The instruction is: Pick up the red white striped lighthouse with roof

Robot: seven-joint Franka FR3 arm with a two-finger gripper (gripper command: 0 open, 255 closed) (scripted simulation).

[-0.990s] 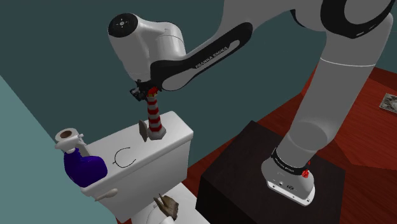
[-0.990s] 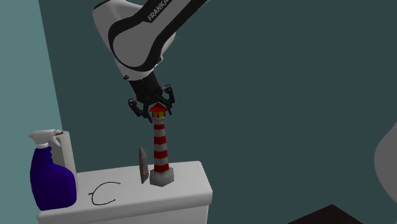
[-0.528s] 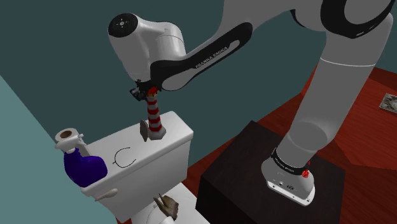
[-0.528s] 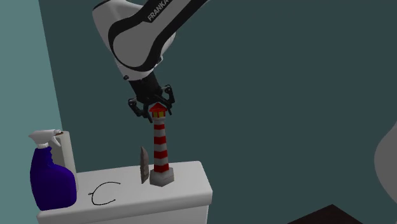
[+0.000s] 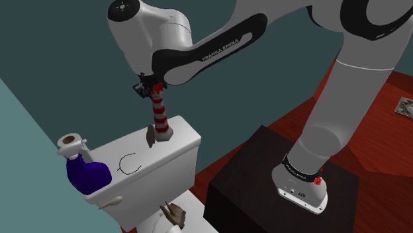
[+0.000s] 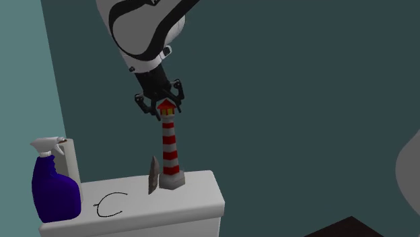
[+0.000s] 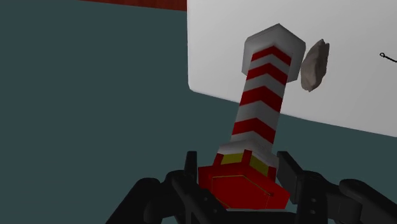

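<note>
The lighthouse [image 6: 169, 149] has risen: its base now hangs, slightly tilted, just above the tank lid [image 6: 198, 195], at the lid's end toward the second exterior view's right. My gripper [image 6: 166, 111] stays clamped on its roof; lift is under way.

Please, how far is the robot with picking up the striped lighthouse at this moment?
Done: the black gripper is shut on the red roof of the red-and-white striped lighthouse. In hand: the lift; the lighthouse stands higher than a second ago. Left: to raise it well above the white toilet tank; whether its grey base is already clear of the tank top, I cannot tell.
</note>
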